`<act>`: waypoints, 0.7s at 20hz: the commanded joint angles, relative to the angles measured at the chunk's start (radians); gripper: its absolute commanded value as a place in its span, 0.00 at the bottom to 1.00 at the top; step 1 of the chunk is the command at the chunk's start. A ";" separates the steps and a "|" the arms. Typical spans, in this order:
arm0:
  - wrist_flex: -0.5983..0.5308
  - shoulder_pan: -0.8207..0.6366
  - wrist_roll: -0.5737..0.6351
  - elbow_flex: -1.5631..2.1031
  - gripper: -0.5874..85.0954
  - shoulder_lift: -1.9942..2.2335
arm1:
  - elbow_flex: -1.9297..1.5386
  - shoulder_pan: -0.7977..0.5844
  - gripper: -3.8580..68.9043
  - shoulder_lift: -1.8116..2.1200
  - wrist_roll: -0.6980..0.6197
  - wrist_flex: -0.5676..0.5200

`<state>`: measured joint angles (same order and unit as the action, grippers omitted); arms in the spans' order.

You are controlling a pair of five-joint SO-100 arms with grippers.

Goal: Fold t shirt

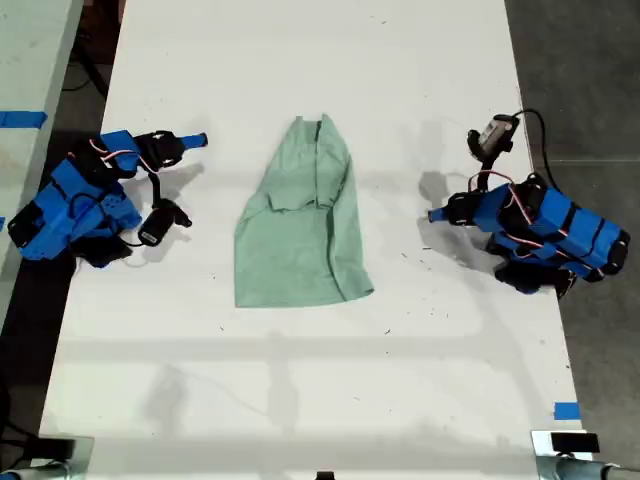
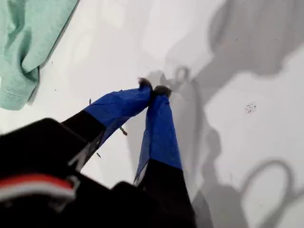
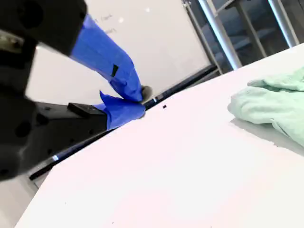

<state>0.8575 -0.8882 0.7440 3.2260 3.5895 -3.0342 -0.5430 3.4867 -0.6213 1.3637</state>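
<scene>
1. Lying partly folded mid-table, the t shirt sits well apart from both arms.
2. Resting folded low on the table, my first gripper has its tips together, holding nothing.
3. My second gripper, apparently angled low over the table, looks closed and empty.

Bright, even overhead light washed the white table nearly to glare. Soft grey shadows fell on the table beside each arm. Both wrist views were slightly blurred, their near black housings out of focus.
</scene>
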 commanded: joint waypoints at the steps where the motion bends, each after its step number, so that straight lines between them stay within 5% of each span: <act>1: 0.012 -0.020 -0.051 0.017 0.00 0.009 | -0.029 -0.014 0.08 0.015 0.035 0.020; 14: 0.029 -0.035 -0.081 0.017 0.00 0.009 | -0.034 -0.026 0.08 0.015 0.051 0.018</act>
<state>0.8851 -0.9112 0.6734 3.2260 3.5895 -3.0342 -0.5614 3.4867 -0.5829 1.3837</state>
